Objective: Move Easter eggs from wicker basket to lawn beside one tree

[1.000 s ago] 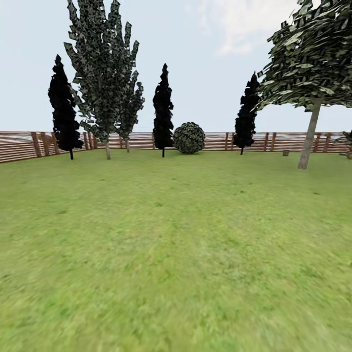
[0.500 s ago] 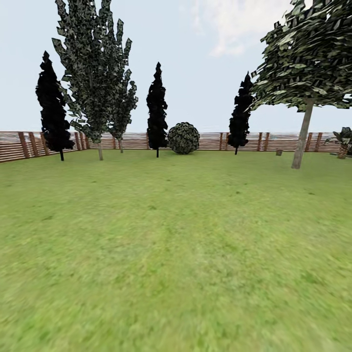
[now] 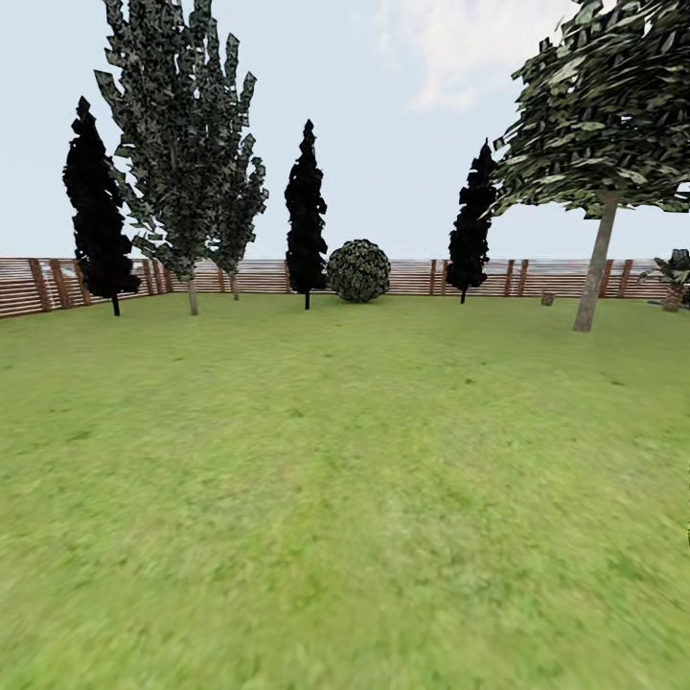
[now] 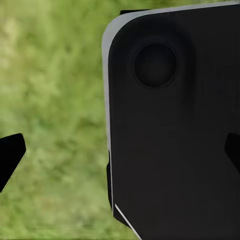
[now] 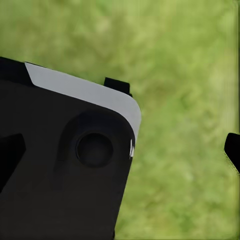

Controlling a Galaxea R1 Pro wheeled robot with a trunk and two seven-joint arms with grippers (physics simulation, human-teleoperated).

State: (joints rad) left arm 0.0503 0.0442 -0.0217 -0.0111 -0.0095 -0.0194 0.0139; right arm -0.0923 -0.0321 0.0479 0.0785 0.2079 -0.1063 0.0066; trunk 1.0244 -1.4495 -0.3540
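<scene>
The lawn (image 3: 345,460) spreads wide ahead of me in the head view. At the right stands a tree (image 3: 594,268) with a grey-brown trunk and a broad leafy canopy. The Easter eggs and the wicker basket are out of view. In the left wrist view my left gripper (image 4: 120,155) is open, its dark fingertips (image 4: 10,155) far apart over grass and a dark body panel (image 4: 175,125). My right gripper (image 5: 120,152) is open too, with nothing between its fingertips (image 5: 233,149).
A brown slat fence (image 3: 38,283) closes the far side. Before it stand a tall leafy tree (image 3: 182,144), three dark conifers (image 3: 307,206), a round shrub (image 3: 358,270), and a palm plant (image 3: 675,273). A small brown object (image 3: 546,299) is too far off to identify.
The whole head picture has slid left since a second ago, so the camera has turned slightly right. Nothing in the garden itself has moved.
</scene>
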